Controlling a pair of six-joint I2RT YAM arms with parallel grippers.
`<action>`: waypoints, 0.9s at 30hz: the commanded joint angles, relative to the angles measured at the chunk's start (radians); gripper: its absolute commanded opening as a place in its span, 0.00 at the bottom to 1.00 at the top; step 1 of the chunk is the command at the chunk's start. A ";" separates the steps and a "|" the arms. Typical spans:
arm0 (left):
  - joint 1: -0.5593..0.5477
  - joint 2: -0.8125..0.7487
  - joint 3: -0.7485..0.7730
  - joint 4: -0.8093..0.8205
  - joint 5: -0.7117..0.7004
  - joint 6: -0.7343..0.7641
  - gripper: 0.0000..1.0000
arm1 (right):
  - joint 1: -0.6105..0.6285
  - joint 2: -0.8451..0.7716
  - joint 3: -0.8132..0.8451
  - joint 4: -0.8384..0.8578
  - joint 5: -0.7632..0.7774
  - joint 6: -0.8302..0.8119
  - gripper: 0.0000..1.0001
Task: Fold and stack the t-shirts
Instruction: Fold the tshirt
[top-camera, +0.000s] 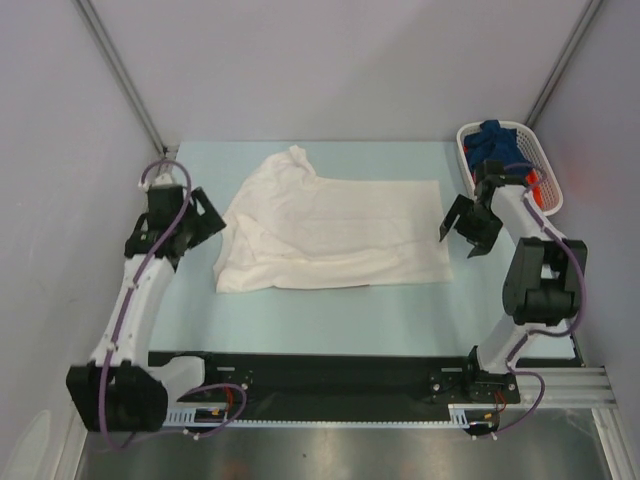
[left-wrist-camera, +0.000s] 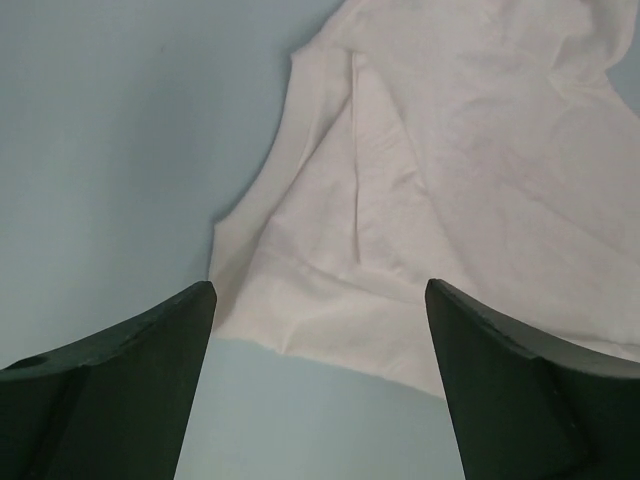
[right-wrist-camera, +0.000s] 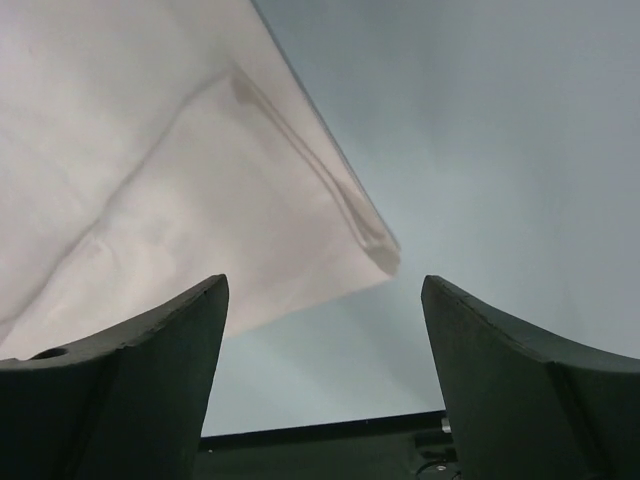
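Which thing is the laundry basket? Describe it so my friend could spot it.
Start at the pale blue table, then go to its far right corner, past the right pincer. The basket is white lattice, holding dark blue cloth and orange cloth, unlike the white t-shirt lying loose mid-table.

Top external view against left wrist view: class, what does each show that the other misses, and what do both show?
Only the top view: the basket holding the dark blue shirt and orange shirt, and the open right gripper. Only the left wrist view: fine creases along the edge of the white t-shirt. Both: that shirt lying on the table, and the open left gripper.
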 joint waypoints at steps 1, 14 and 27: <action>0.042 -0.108 -0.176 -0.029 0.154 -0.152 0.91 | -0.009 -0.162 -0.179 0.003 -0.082 0.010 0.84; 0.173 -0.128 -0.393 0.011 0.218 -0.327 0.90 | -0.165 -0.274 -0.511 0.270 -0.303 0.114 0.63; 0.259 -0.059 -0.464 0.051 0.293 -0.372 0.66 | -0.183 -0.245 -0.501 0.342 -0.331 0.119 0.64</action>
